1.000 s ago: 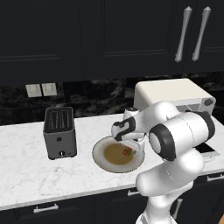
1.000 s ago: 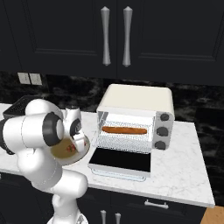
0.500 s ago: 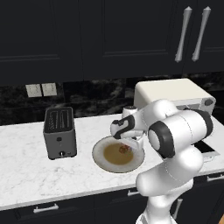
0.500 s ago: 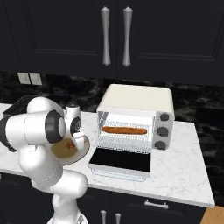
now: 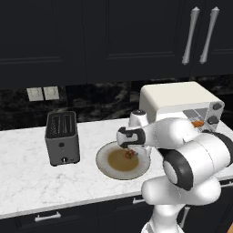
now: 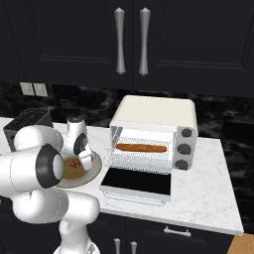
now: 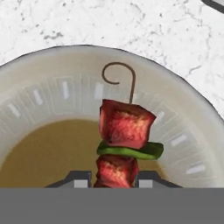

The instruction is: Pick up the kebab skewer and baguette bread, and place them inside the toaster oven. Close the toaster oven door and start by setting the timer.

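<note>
The kebab skewer, red meat chunks and a green slice on a thin stick with a curled end, lies over the cream plate. My gripper is shut on its lower chunk. From the base views the gripper hangs low over the plate with the skewer between its fingers. The baguette bread lies on a wire rack inside the cream-white toaster oven. The toaster oven door is folded down flat, open.
A grey two-slot toaster stands left of the plate on the white marble counter. Dark knobs run down the oven's right side. Dark cabinets with silver handles hang above.
The gripper's fingers have closed on the kebab skewer over the plate. The arm has clearly shifted, but the baguette and oven door stay as they were.
</note>
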